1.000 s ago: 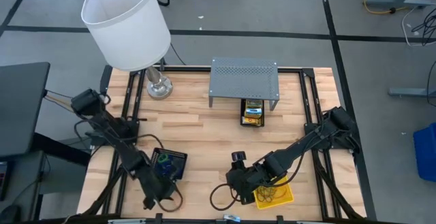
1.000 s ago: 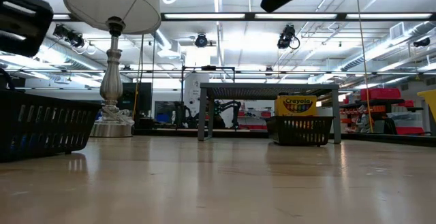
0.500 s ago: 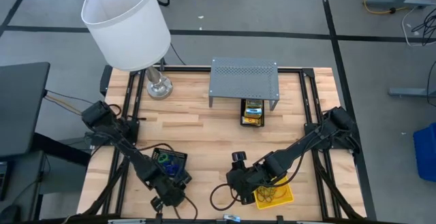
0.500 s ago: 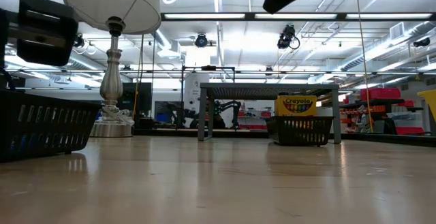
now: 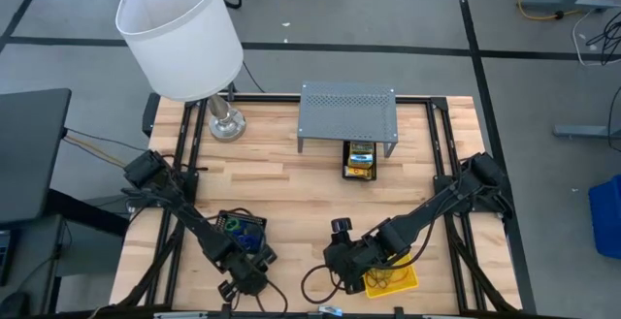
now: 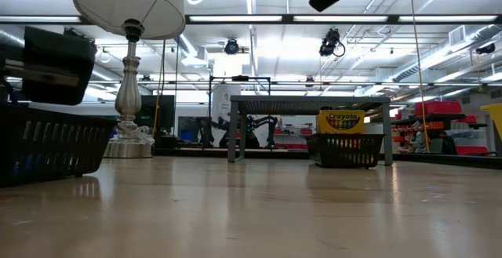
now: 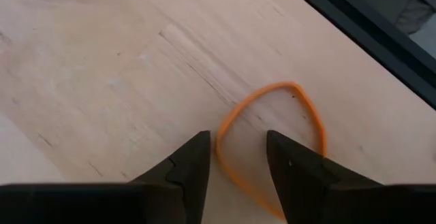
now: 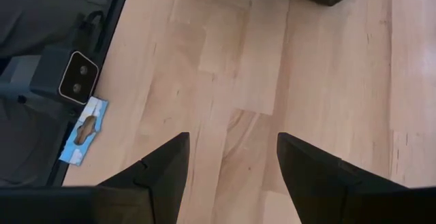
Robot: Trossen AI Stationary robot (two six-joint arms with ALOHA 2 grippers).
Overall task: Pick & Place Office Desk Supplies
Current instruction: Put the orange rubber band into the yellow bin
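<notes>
Where wrist looks, orange band (image 7: 272, 142) shows

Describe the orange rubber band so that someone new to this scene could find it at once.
Start at the wooden table's near edge, left of centre, beside the black mesh tray. The thin orange rubber-band loop lies flat on bare wood under the left gripper, its open fingers straddling one side. Unlike the tray's bands, it lies alone.

Orange rubber band (image 7: 271, 149), yellow tray (image 5: 406, 282), pale wooden table (image 5: 291, 193)
</notes>
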